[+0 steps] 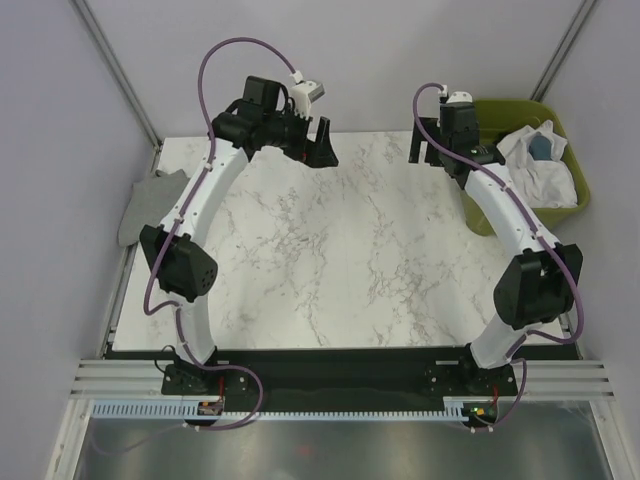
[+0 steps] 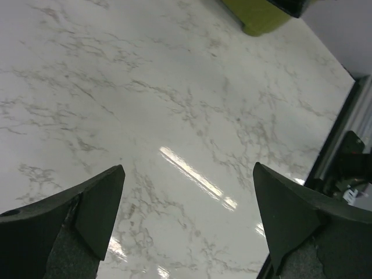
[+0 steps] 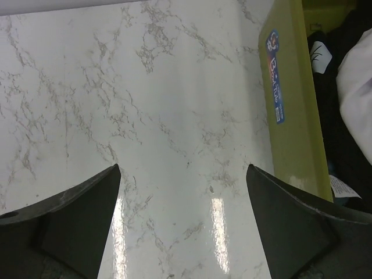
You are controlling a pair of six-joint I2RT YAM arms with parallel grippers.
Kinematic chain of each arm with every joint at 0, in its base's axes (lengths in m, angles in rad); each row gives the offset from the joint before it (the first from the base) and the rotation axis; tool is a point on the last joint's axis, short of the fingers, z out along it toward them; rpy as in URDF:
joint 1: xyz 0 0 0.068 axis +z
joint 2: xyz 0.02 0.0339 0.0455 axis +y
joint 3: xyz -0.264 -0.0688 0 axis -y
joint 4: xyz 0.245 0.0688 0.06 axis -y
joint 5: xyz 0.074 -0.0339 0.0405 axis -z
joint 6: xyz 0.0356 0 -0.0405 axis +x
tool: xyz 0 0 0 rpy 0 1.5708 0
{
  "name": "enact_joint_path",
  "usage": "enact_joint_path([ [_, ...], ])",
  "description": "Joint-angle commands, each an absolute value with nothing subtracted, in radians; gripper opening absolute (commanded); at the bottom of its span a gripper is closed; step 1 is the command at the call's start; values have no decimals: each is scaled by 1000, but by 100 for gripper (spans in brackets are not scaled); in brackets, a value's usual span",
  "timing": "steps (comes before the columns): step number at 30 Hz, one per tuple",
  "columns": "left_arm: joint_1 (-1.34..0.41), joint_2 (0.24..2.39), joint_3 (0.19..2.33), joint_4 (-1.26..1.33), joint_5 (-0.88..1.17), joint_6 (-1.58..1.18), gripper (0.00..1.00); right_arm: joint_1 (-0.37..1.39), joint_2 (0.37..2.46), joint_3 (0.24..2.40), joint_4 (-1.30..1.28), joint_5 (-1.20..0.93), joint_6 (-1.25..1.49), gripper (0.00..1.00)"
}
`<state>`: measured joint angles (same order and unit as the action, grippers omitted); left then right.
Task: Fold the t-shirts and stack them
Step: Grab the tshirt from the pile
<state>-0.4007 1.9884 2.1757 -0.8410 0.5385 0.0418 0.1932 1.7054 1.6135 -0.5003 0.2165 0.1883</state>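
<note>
A white t-shirt (image 1: 545, 178) lies crumpled in the olive-green bin (image 1: 574, 205) at the back right, with a blue-teal one (image 1: 541, 146) on top; white cloth (image 3: 356, 87) and dark cloth (image 3: 337, 131) also show in the right wrist view. A grey t-shirt (image 1: 150, 203) lies at the table's left edge. My left gripper (image 1: 318, 145) is open and empty above the back of the table, left of centre. My right gripper (image 1: 432, 150) is open and empty just left of the bin. Both wrist views show bare marble between the fingers (image 2: 99, 209) (image 3: 81, 221).
The marble table (image 1: 330, 250) runs between the arms. The bin's green wall (image 3: 290, 99) carries a blue label and stands close on the right gripper's right side. Its corner (image 2: 258, 14) shows at the top of the left wrist view. Grey walls enclose the back.
</note>
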Motion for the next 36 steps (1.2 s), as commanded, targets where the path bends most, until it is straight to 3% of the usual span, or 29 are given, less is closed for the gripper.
enact_joint_path([
  [1, -408, 1893, 2085, -888, 830, 37, 100, 210, 1655, 1554, -503, 178, 170, 98],
  [5, -410, 1848, 2042, -922, 763, 81, 100, 218, 1640, 1531, -505, 176, 46, 98],
  [7, -390, 1862, 2091, -955, 707, 78, 100, 218, 1661, 1566, -506, 274, -35, 98],
  [9, -350, 1859, 2083, -986, 765, 39, 100, 209, 1686, 1626, -499, 395, -58, 98],
  [19, -186, 1744, 1827, -895, 960, -60, 99, 6, 1727, 1703, -456, 396, -126, 98],
  [26, -135, 1834, 1900, -900, 735, -23, 93, -48, 1727, 1648, -472, 396, -78, 98],
  [30, -135, 1859, 1942, -923, 742, 3, 88, -61, 1747, 1657, -472, 468, -89, 98],
  [36, -135, 1868, 1928, -914, 643, 89, 82, -161, 1891, 1744, -483, 361, -49, 92],
])
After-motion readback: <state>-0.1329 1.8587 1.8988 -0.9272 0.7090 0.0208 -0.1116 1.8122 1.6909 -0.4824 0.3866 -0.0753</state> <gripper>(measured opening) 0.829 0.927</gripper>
